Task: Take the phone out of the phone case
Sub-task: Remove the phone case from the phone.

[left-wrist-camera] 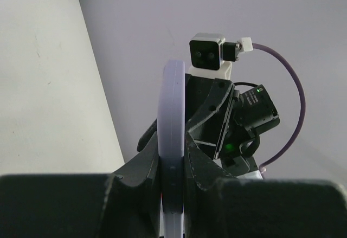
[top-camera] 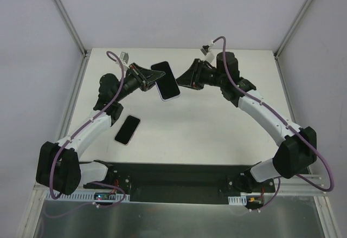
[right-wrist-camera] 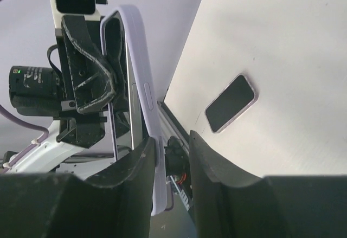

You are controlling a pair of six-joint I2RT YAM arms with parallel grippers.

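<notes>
A phone (top-camera: 165,80) with a dark screen, in a lavender phone case (left-wrist-camera: 172,113), hangs above the table's far middle between both arms. My left gripper (left-wrist-camera: 173,173) is shut on the case's edge, which shows edge-on between its fingers. From the right, my right gripper (right-wrist-camera: 172,146) straddles the other end of the case (right-wrist-camera: 142,86). Its jaws are open: one finger lies against the case and the other stands apart with a gap. The phone's screen (right-wrist-camera: 116,86) faces up.
A second dark-screened phone (top-camera: 127,130) with a pale rim lies flat on the white table (top-camera: 217,124) near the left arm; it also shows in the right wrist view as a phone (right-wrist-camera: 230,103). White walls and metal frame posts enclose the table.
</notes>
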